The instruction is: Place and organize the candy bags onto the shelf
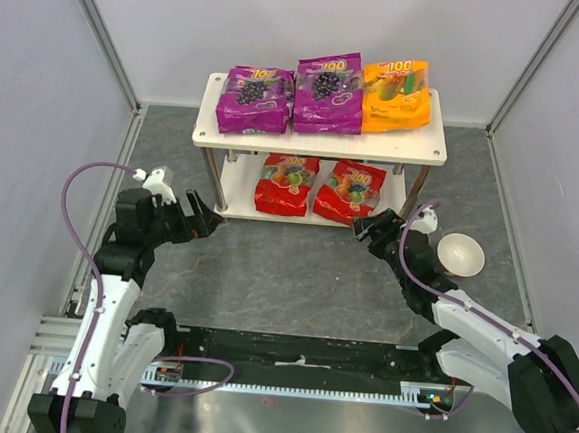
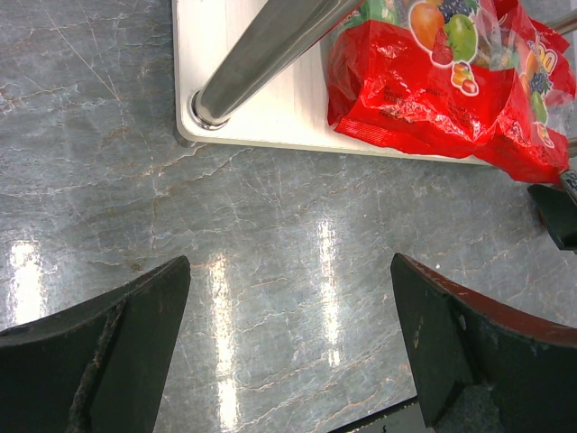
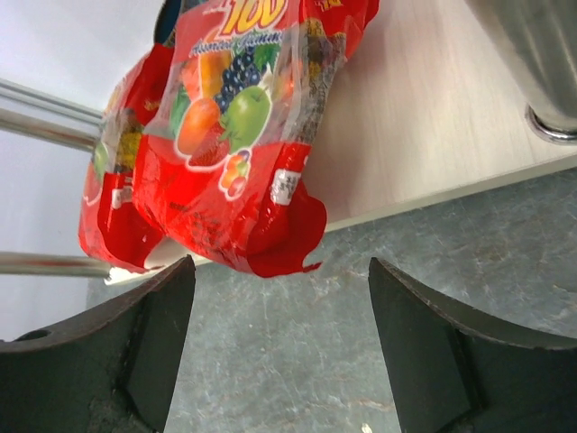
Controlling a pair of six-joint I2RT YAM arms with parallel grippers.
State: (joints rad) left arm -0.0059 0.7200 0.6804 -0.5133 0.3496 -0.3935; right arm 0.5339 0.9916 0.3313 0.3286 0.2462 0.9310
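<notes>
Top tier: I see the left purple bag (image 1: 255, 101), right purple bag (image 1: 328, 92) and orange bag (image 1: 396, 97) lying flat in a row on the shelf (image 1: 435, 148), grouped by colour, I reckon.
Lower tier: the left red bag (image 1: 286, 184) and right red bag (image 1: 350, 192) sit paired; the wrist view shows the right one's corner overhanging.
Left gripper (image 1: 204, 215): wide, empty, near the corner post (image 2: 261, 54).
Right gripper (image 1: 369, 226): wide, empty, just before that overhang, not touching.

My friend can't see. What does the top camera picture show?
Five candy bags fill a two-level shelf: two purple, one orange on top, two red below. The left gripper and right gripper are open in front, with a white bowl to the right.
</notes>
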